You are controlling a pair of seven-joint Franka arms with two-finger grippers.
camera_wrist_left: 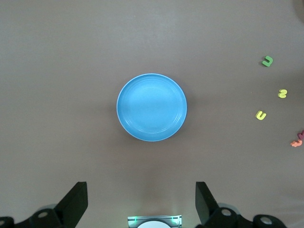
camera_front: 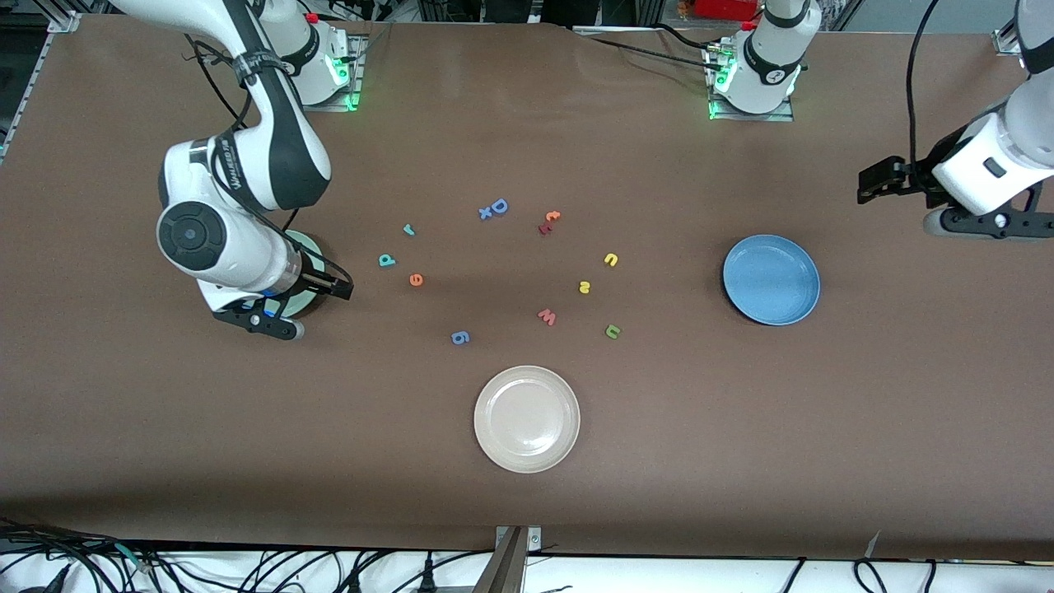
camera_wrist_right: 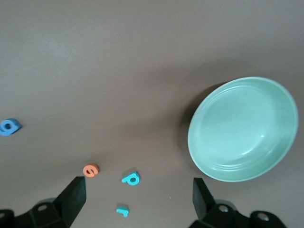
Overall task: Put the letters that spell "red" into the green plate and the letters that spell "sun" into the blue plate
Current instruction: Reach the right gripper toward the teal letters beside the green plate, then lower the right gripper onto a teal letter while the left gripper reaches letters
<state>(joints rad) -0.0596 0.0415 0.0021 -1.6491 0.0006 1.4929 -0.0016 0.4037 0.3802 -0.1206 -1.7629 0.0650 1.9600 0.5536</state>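
The teal r [camera_front: 408, 230], teal d [camera_front: 387, 260] and orange e [camera_front: 416, 280] lie close together on the table. The green plate [camera_front: 303, 245] is mostly hidden under the right arm in the front view. In the right wrist view the green plate [camera_wrist_right: 242, 128], e [camera_wrist_right: 90, 169], d [camera_wrist_right: 131, 178] and r [camera_wrist_right: 123, 210] all show. My right gripper [camera_front: 263, 319] [camera_wrist_right: 137, 199] hangs open and empty above them. The yellow u [camera_front: 611, 259], yellow s [camera_front: 584, 287] and green n [camera_front: 613, 331] lie beside the blue plate [camera_front: 771, 279] [camera_wrist_left: 152, 107]. High above the left arm's end of the table, my left gripper [camera_front: 984, 222] [camera_wrist_left: 141, 202] is open and empty.
A cream-white plate [camera_front: 527, 418] sits nearest the front camera. Also among the letters are a blue D and x [camera_front: 494, 208], an orange and red pair [camera_front: 549, 221], a pinkish w [camera_front: 547, 316] and a blue g [camera_front: 460, 337]. Both plates hold nothing.
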